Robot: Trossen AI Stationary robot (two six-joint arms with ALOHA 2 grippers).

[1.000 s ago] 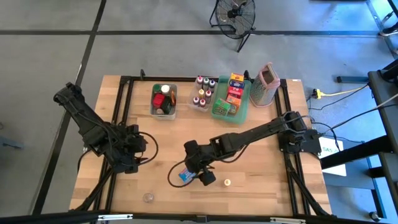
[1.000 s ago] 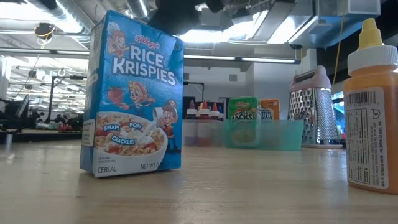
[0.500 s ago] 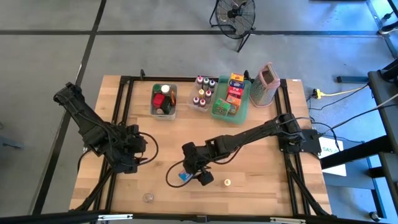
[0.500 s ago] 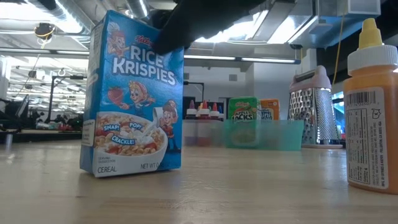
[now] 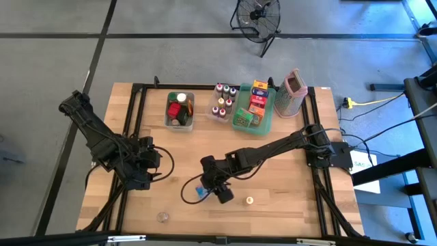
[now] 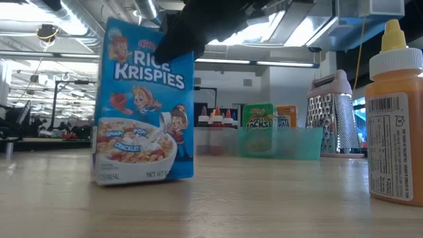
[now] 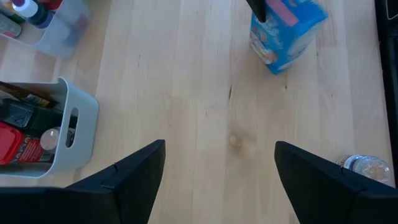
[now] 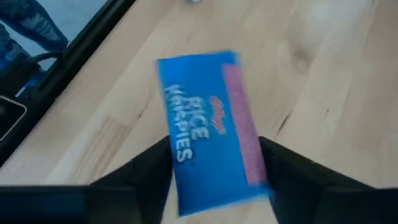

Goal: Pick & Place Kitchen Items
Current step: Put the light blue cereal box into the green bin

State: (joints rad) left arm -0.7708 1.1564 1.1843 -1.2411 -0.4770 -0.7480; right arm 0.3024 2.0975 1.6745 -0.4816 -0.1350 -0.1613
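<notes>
The cereal box (image 6: 143,102), a small glossy blue carton printed with a bowl and cartoon figures, stood on the pale wood-grain table (image 5: 287,198) near its front middle, leaning a little. The right gripper (image 8: 214,165) straddled its top, one matte dark finger (image 8: 149,171) at each broad face; the fingers sat at or very near the cardboard, but whether they pressed it could not be told. A second before, the box had stood squarer and the right gripper had hung clear above it; since then the arm had come down and the box had turned slightly toward the left. The left gripper (image 7: 214,180) waited over bare table at the left side, its two fingers spread wide with nothing between them, unmoved over that second. One squat orange plastic squeeze bottle (image 6: 396,112) with a white nozzle cap stood close to the low camera, and one small clear round jar (image 5: 162,217) sat near the front edge. At the rear stood one translucent green tray (image 5: 251,109) of little boxes, two clear bins (image 5: 180,109) of jars and bottles, and one perforated metal box grater (image 6: 337,116).
</notes>
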